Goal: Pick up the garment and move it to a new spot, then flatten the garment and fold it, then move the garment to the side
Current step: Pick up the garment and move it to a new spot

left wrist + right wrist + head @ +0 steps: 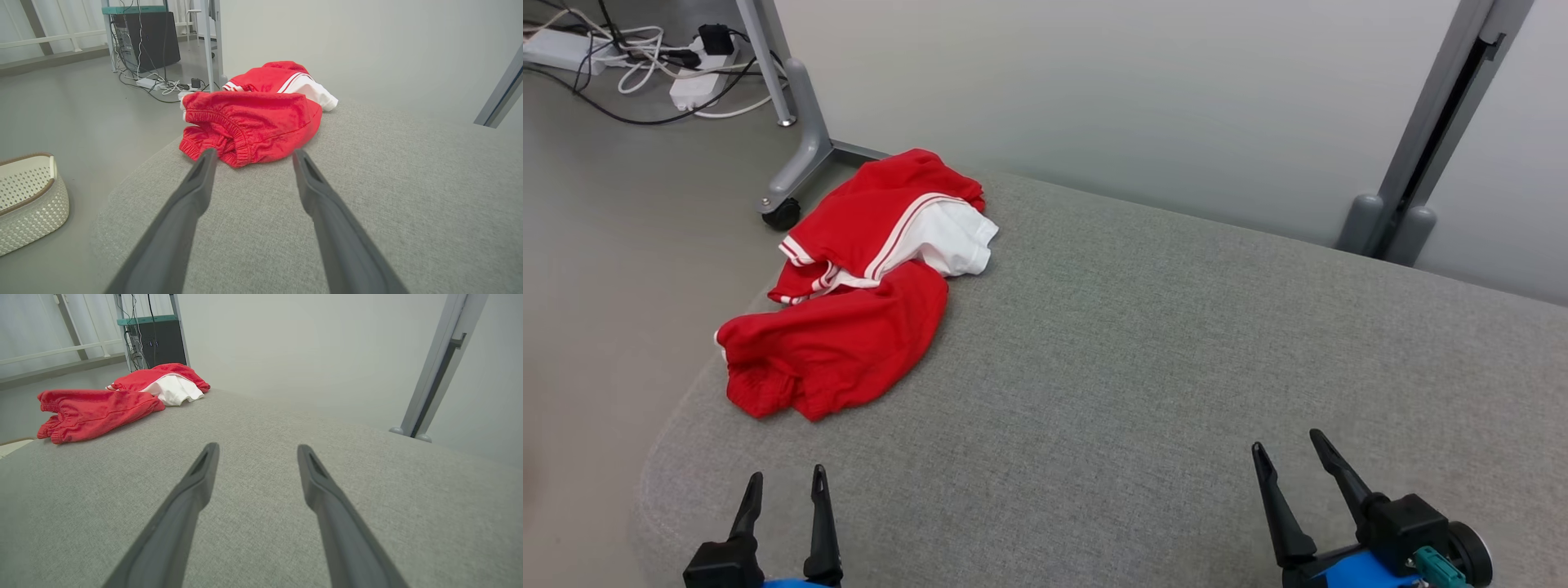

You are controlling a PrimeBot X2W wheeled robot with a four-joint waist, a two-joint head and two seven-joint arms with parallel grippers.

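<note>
- We judge the task to be at its very start: the crumpled red garment with a white panel and white stripes (849,302) lies in a heap, not lifted, flattened or folded
- It sits at the far left corner of the grey fabric-covered table (1176,367), its red gathered hem nearest us and its left side right at the rounded table edge
- Our left claw (788,472) is at the near left, its two dark fingers apart with nothing between them; in the left wrist view the fingertips frame the garment's near hem, close to it but not touching
- Our right claw (1286,439) is at the near right, fingers likewise spread and empty, well apart from the garment
- Everything is left to do: the pick-up, the move to a new spot, the flattening, the fold and the shift aside
- The middle and right of the table are bare cloth, which we judge ample room for laying the garment out
- The left edge drops to the pale grey floor (621,245), where a white perforated plastic basket (36,216) stands near the table's near corner
- Just beyond the garment stands a grey metal frame leg on a black caster (783,214), and a pale wall panel (1135,98) runs behind the far edge, so we would draw the cloth toward us and rightward, away from both drops
</note>
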